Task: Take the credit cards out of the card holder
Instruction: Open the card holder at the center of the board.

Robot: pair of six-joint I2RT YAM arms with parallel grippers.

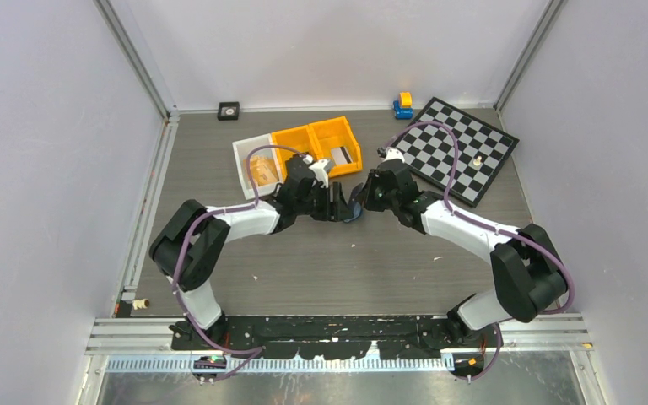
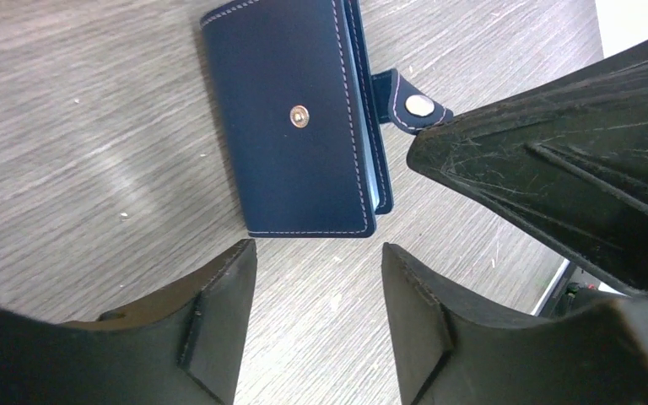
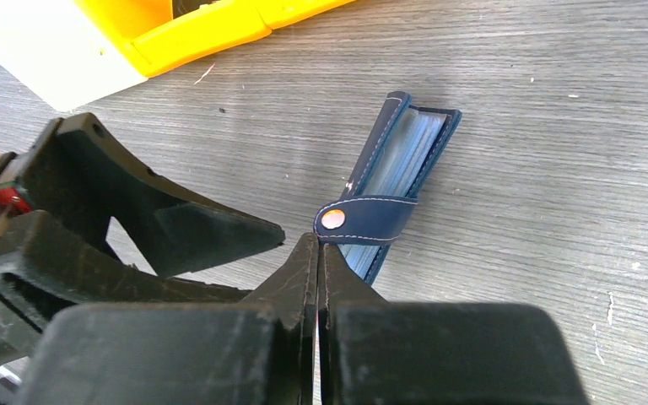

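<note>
The navy card holder (image 2: 295,118) is held folded above the wooden table, its snap tab (image 2: 405,105) unfastened and sticking out to one side. In the right wrist view the card holder (image 3: 401,160) shows its open edge with pale blue pockets. The credit cards are hidden inside. My left gripper (image 2: 316,249) is open just short of the holder's near edge, nothing between its fingers. My right gripper (image 3: 317,240) is shut, its tips holding the end of the snap tab (image 3: 363,219). From above, both grippers meet at the card holder (image 1: 354,207) in mid table.
Orange bins (image 1: 329,143) and a white bin (image 1: 253,164) stand just behind the left gripper. A chessboard (image 1: 460,148) lies at the back right, with a blue and yellow toy (image 1: 402,105) beside it. A small black square item (image 1: 229,110) sits by the back wall.
</note>
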